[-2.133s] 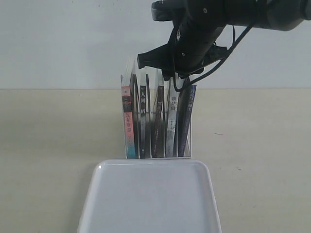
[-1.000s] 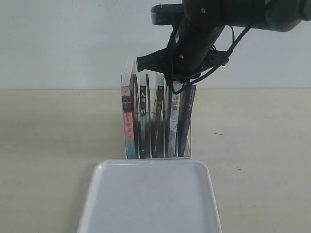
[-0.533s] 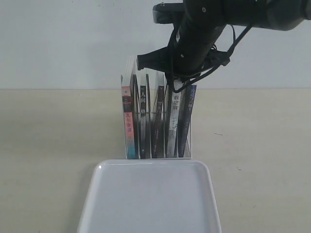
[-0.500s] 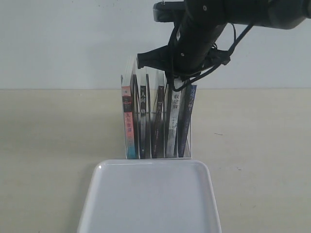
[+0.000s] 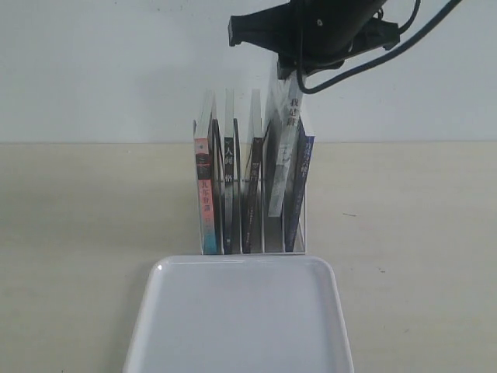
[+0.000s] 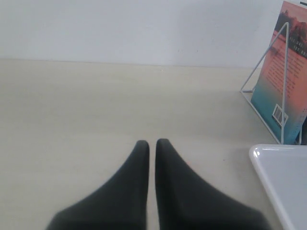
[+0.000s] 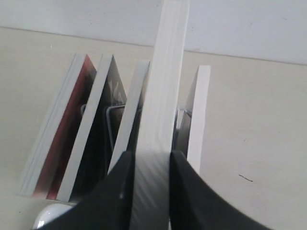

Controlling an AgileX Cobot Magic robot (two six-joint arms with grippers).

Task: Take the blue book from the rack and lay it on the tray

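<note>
The blue book (image 5: pixel 299 202) stands untouched in the rack (image 5: pixel 255 109), in the slot nearest the bench's right edge. The right hand (image 7: pixel 151 155) grips the neighbouring grey-white-spined book (image 5: pixel 281 167), lifted partway out, likely the wrong one. The left hand (image 6: pixel 152 142) rests closed.

Tray (image 5: pixel 241 334): plain white; rack (image 5: pixel 231 109): clear, colourless; blue book (image 5: pixel 301 186): dark navy spine; grey-white book (image 5: pixel 281 167): pale spine, black characters; red-and-teal book (image 5: pixel 204 198): red spine shading to teal at foot; right gripper (image 7: pixel 151 158), left gripper (image 6: pixel 152 143): black; desk (image 5: pixel 93 217): pale beige.
</note>
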